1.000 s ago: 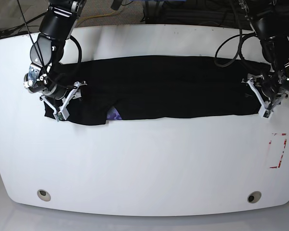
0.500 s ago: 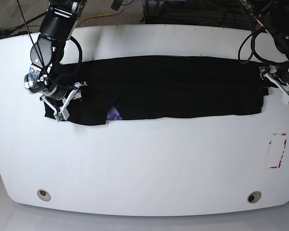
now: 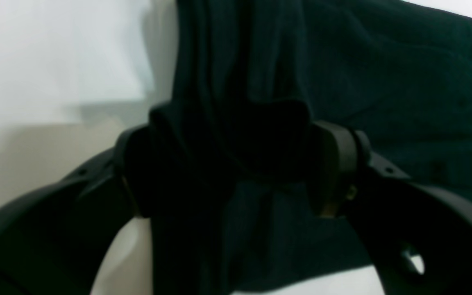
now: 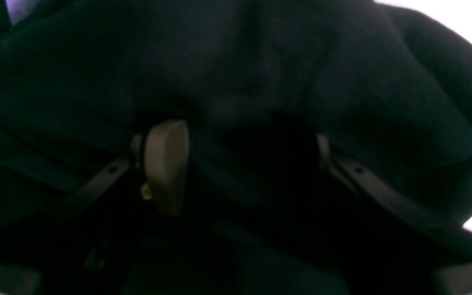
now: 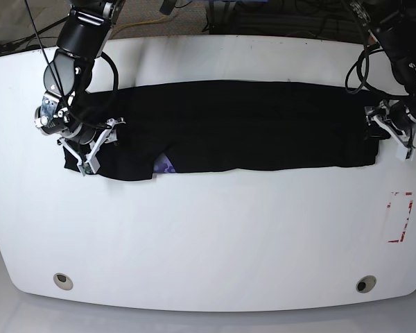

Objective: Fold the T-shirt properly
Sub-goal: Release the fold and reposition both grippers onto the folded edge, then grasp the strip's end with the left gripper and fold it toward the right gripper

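Left hand (image 3: 236,172), back inward over the black T-shirt's (image 5: 249,128) end edge.

In the base view the left gripper (image 5: 376,128) covers part of the T-shirt (image 5: 229,128) beneath it, the right gripper (image 5: 107,139) hides another patch of the cloth, and both arms are cut off by the picture's edges. The left wrist view shows the gripper's fingers (image 3: 336,164) blurred, with cloth folds behind them, and the shirt runs out of the picture. In the right wrist view the finger on the picture's right is too dark to tell clearly from the black fabric, and the purple print (image 4: 25,9) is cut off at the upper edge.
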